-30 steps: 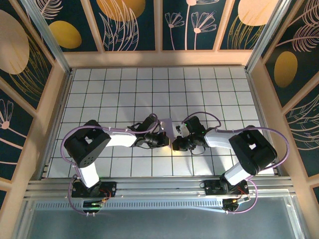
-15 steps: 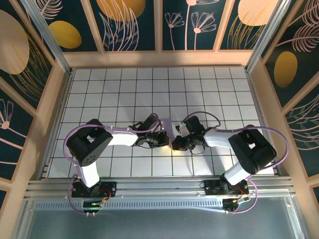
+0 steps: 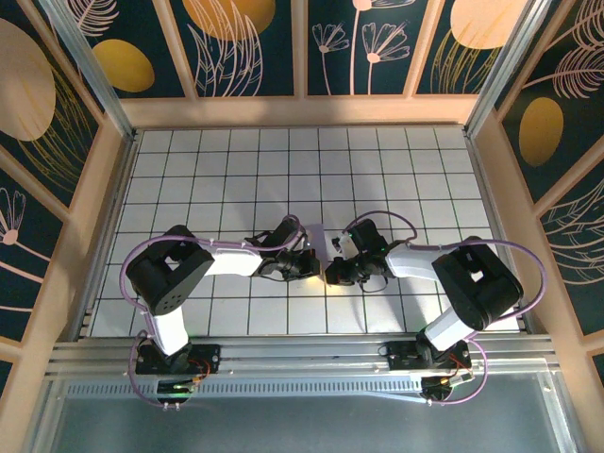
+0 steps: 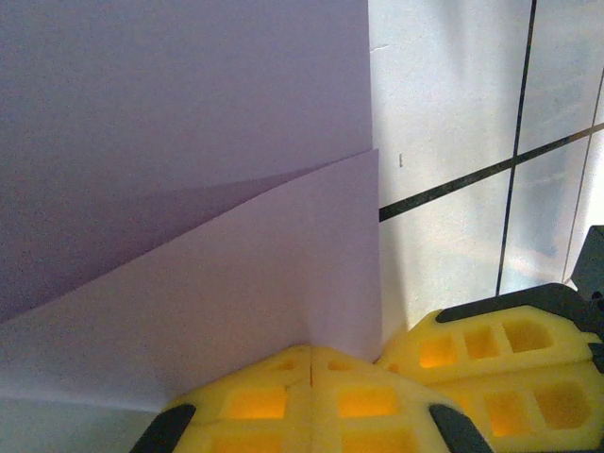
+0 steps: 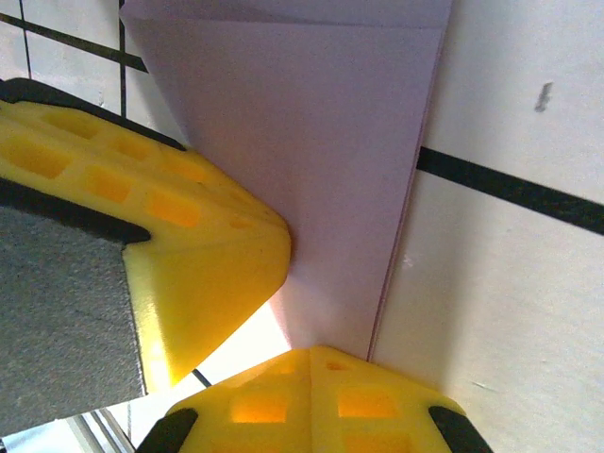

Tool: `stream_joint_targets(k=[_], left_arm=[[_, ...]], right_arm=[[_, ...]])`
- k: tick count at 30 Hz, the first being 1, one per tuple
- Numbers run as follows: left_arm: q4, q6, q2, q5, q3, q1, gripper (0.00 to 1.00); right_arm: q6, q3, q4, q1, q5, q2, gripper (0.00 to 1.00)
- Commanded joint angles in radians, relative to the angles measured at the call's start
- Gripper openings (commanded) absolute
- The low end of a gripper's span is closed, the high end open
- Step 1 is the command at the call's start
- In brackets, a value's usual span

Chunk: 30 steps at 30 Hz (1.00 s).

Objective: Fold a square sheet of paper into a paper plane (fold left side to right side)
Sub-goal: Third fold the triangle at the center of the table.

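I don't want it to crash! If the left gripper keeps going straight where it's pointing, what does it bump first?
The purple paper. The shut left gripper sits at its near edge, likely touching it, and the paper spreads out straight ahead. The right gripper is off to the side, not in line.

Seen from above, a white worktop (image 3: 283,170) is ruled into squares by thin dark grid lines (image 3: 289,189). Wall panels (image 3: 255,42) enclose it at the back and on both sides. They are deep navy, printed with golden ovals and pale line drawings of flowers and feathery leaves. Light wooden strips (image 3: 302,109) frame each panel and border the worktop. Slanting metal posts (image 3: 90,66) stand at the two far corners. Ribbed metal rails (image 3: 302,363) run along the near edge, with a dull grey sheet (image 3: 302,425) below them. The light is bright and even.
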Motion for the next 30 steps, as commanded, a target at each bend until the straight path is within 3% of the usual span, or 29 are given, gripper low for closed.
stream_joint_targets(k=[1,30], left_arm=[[-0.087,-0.015,0.010,-0.099,-0.006,0.036,0.00],[-0.117,0.071,-0.056,-0.172,-0.091,0.239,0.00]], right_arm=[[-0.019,-0.024,-0.131,0.009,0.131,0.051,0.00],[-0.024,-0.020,-0.151,0.010,0.129,0.056,0.00]])
